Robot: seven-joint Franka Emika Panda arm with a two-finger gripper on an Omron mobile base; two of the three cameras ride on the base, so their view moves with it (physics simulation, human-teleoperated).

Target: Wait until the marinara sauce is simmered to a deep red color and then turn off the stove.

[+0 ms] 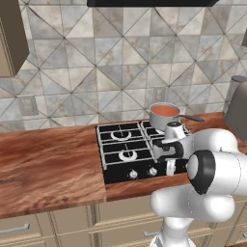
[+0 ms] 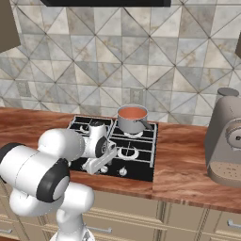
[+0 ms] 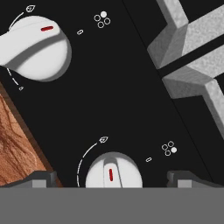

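The marinara sauce (image 1: 165, 110) (image 2: 132, 113) is a smooth orange-red disc in a small steel saucepan (image 1: 163, 117) (image 2: 132, 121) on a rear burner of the stove (image 1: 123, 154) (image 2: 141, 162). My gripper (image 1: 170, 167) (image 2: 97, 165) (image 3: 113, 180) hangs low over the stove's front row of knobs, pointing down. In the hand view its fingertips (image 3: 40, 179) stand wide apart on either side of a silver knob (image 3: 113, 171) with a red mark, without touching it. The gripper is open and holds nothing. A second knob (image 3: 37, 48) lies further off.
A grey grate (image 3: 192, 48) lies beyond the knobs, and the wooden counter (image 3: 17, 144) (image 1: 48, 164) borders the stove front. A grey coffee machine (image 2: 227, 141) (image 1: 238, 108) stands to the right of the stove. Drawers run below the counter.
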